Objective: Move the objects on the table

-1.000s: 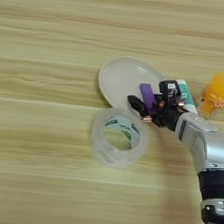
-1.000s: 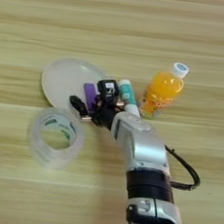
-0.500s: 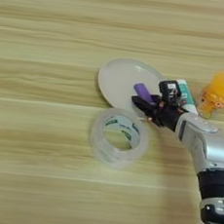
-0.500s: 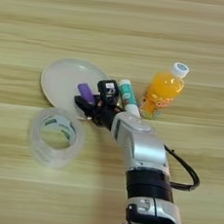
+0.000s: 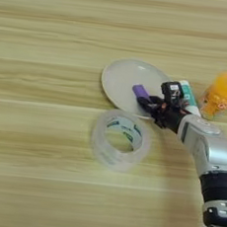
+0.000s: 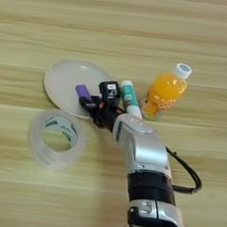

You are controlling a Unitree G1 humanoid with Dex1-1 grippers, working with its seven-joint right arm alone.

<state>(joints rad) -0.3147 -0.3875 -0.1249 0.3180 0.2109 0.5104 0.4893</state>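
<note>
Near the middle of the table sits the plate, and on its right part lies the purple block, tilted. The gripper reaches over the plate's right rim from the tabletop's right side, its two black fingers close together, with the lower one just at the block's near end; I cannot tell whether it touches. The silver forearm runs down toward the bottom edge. Just in front of the plate, toward the near edge, stands the tape roll, its rim close to the plate's. Right of the gripper lies the glue stick, and just beyond it, further right, the juice bottle leans with its white cap toward the far right
</note>
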